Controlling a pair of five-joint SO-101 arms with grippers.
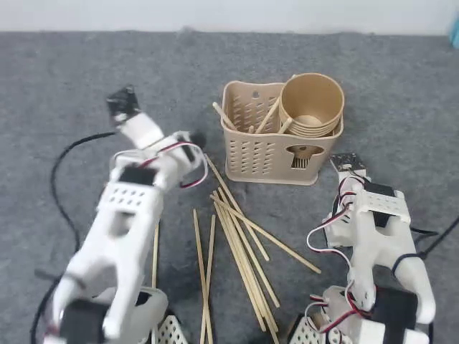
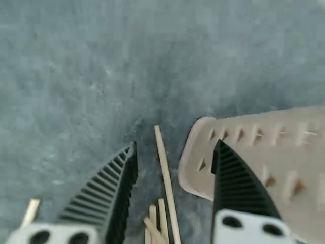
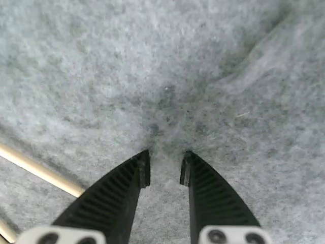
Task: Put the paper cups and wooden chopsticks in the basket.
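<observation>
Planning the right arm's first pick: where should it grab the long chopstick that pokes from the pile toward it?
Probably near the free outer end of that chopstick, from above, jaws across its length. That end lies flat and alone on the mat; nearer the pile it crosses other sticks.

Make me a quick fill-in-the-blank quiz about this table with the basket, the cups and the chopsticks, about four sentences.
1. The paper cups are stacked ___ the basket.
2. Most wooden chopsticks lie on the ___ mat.
3. The left tool is ___, above a chopstick beside the basket.
4. The right tool holds ___.

Missing words: inside; gray; open; nothing.
</observation>
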